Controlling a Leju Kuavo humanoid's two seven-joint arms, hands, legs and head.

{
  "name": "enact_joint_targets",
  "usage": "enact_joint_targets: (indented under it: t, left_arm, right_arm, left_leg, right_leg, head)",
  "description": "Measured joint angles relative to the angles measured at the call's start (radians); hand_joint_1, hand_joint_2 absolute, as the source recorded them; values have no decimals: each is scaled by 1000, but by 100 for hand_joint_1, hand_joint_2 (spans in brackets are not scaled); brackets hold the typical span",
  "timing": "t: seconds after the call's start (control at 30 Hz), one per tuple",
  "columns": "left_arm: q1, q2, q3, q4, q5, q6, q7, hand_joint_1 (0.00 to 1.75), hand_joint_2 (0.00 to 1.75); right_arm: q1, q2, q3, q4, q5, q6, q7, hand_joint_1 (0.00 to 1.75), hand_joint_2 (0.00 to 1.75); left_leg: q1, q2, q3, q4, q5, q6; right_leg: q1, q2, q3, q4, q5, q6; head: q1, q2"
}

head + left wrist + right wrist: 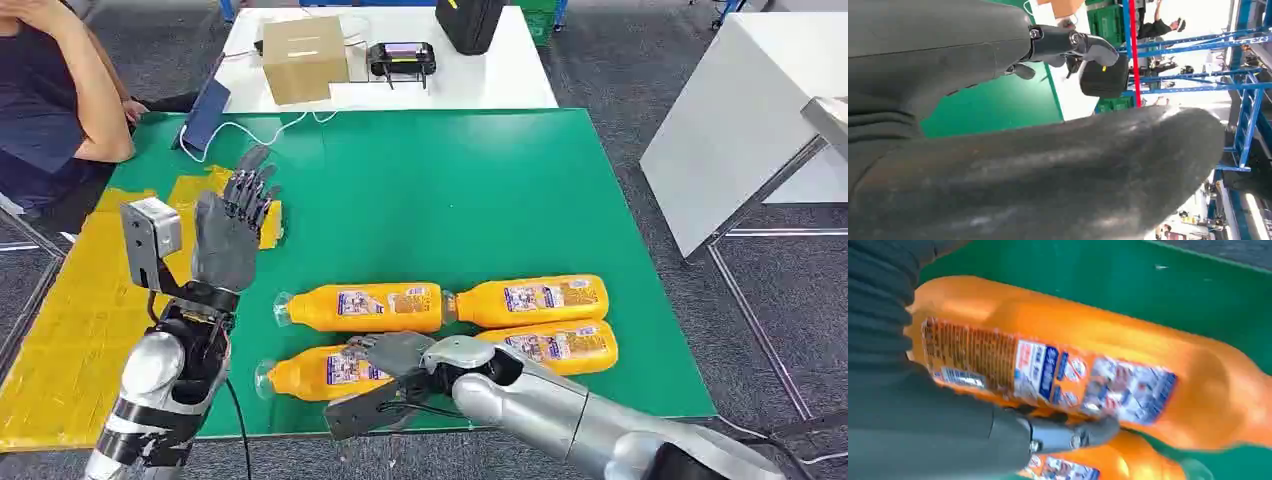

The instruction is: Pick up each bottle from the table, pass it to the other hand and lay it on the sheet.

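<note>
Four orange bottles lie on their sides on the green table (450,190): far left (365,306), far right (535,299), near right (560,345) and near left (305,375). My right hand (385,378) straddles the near left bottle, which lies on the table. Its fingers (1073,436) reach into the gap between that bottle (1128,467) and the far left one (1088,365), and its thumb stretches out on the near side. My left hand (232,232) is raised above the table's left part, fingers (1073,42) spread and holding nothing. The yellow sheet (70,320) lies at the left.
A person (50,100) sits at the far left corner. Behind the green table a white one carries a cardboard box (303,58), a controller (400,58) and a black bag (468,22). Another white table (740,110) stands to the right. A blue object (205,115) with a white cable lies at the back left.
</note>
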State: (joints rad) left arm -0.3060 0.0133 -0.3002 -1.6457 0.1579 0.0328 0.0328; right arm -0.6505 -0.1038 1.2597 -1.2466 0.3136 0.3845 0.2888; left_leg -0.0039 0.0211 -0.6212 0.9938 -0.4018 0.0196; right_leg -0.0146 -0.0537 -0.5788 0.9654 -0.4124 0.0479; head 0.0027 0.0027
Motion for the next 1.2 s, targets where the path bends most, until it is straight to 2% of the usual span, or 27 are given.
enact_joint_targets:
  t: [0.17,0.2,0.23,0.47,0.6,0.7,0.93,1.0,1.1,1.17,1.2]
  left_arm:
    - [-7,-2,-8,2,2,7,2,0,0]
    - [-10,-2,-8,5,4,9,3,0,0]
    - [-13,-2,-8,7,9,11,6,0,0]
    - [-52,-13,-14,40,24,29,22,0,0]
    - [-67,-18,-14,56,24,31,23,0,0]
    - [-69,-23,-14,63,24,33,23,0,0]
    - [-84,-35,-14,78,18,53,37,0,0]
    - [-84,-37,-14,77,-3,85,46,0,0]
    - [-71,-37,-8,60,-44,169,49,0,0]
    - [-43,-32,11,41,-71,230,35,0,0]
    - [-26,-28,23,35,-72,232,24,0,0]
  right_arm:
    - [-12,0,16,27,18,-8,-8,0,175]
    - [-15,0,22,34,38,-12,-8,99,175]
    - [-18,0,29,46,64,-20,-11,173,175]
    - [-31,12,48,224,162,-50,-147,175,175]
    - [-38,20,48,259,166,-39,-145,175,175]
    - [-44,24,48,267,164,-28,-135,175,175]
    - [-49,33,48,283,113,-22,-106,175,175]
    - [-41,31,32,280,59,-50,-53,175,175]
    - [9,4,-29,234,-68,-177,20,175,175]
    - [68,-33,-92,174,-145,-301,26,175,175]
    - [93,-52,-120,145,-162,-325,24,175,175]
  left_leg:
    - [0,0,0,0,0,0]
    - [0,0,0,0,0,0]
    - [0,0,0,0,0,0]
    - [0,0,4,0,0,0]
    - [0,2,7,0,0,0]
    - [0,1,9,0,0,0]
    - [0,1,12,0,0,0]
    - [0,1,12,0,0,0]
    - [0,-2,12,0,0,0]
    - [-1,-2,12,0,0,0]
    - [-1,-2,11,0,0,1]
  right_leg:
    - [0,0,0,0,0,0]
    - [0,0,0,0,0,0]
    - [0,0,0,0,0,0]
    - [0,0,3,0,0,0]
    - [0,1,5,-1,0,0]
    - [0,0,-1,-1,0,-1]
    - [-1,0,10,-1,0,0]
    - [-1,0,11,-1,0,0]
    - [-1,-1,12,-1,0,0]
    - [-2,-1,12,-1,0,0]
    - [-2,-1,12,-1,0,0]
  head:
    - [0,0]
    - [0,0]
    - [0,0]
    - [0,0]
    - [0,0]
    - [0,0]
    - [0,0]
    - [0,0]
    - [0,0]
    - [1,0]
    - [0,0]
